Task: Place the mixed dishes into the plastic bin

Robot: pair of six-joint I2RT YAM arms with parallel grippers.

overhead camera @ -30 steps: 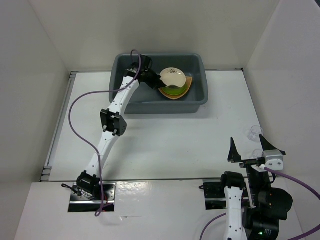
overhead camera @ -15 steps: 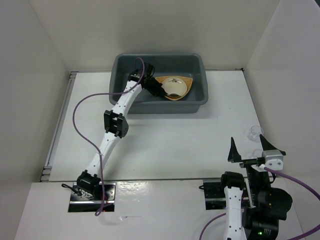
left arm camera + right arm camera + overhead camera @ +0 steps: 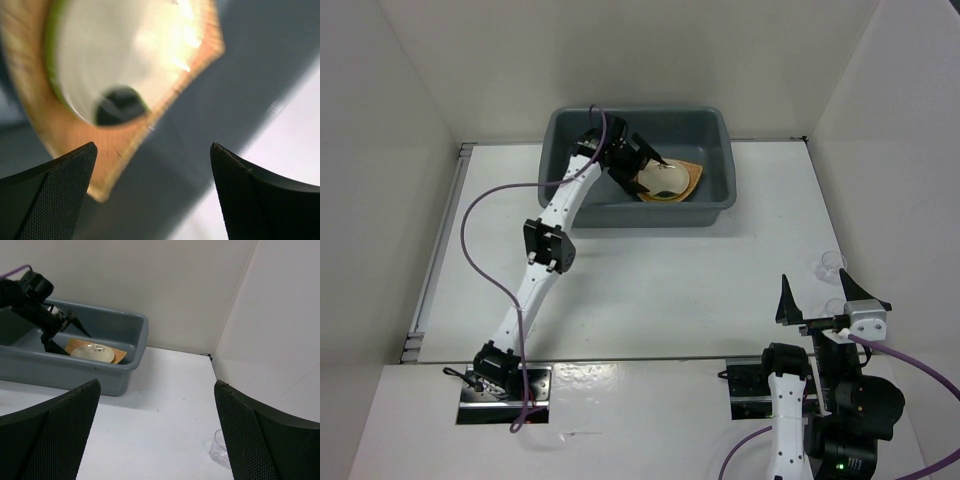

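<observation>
Three views, taken in turn. From above, the plastic bin sits at the middle of the tabletop's far edge. Inside it, toward its right end, the woven basket tray lies flat with the cream-gold plate on top. The left hand hangs just over that stack, spread wide and gripping nothing. Two clear cups stand by the tabletop's right edge. Just nearer than them, the right hand is parked at the near right corner, fully open and empty.

The left wrist view shows the left hand's fingers far apart with the tray's corner and the bin floor between them. Beyond them a sliver of lime-green plate peeks out between tray and cream-gold plate.

The right wrist view sets one cup just past the right-hand finger, on bare tabletop.

The plate placing looks finished, so the cups are what remain. Next, the left arm should lift clear of the bin. The right hand should then come down around one cup, which is light and clear-walled, and close gently
</observation>
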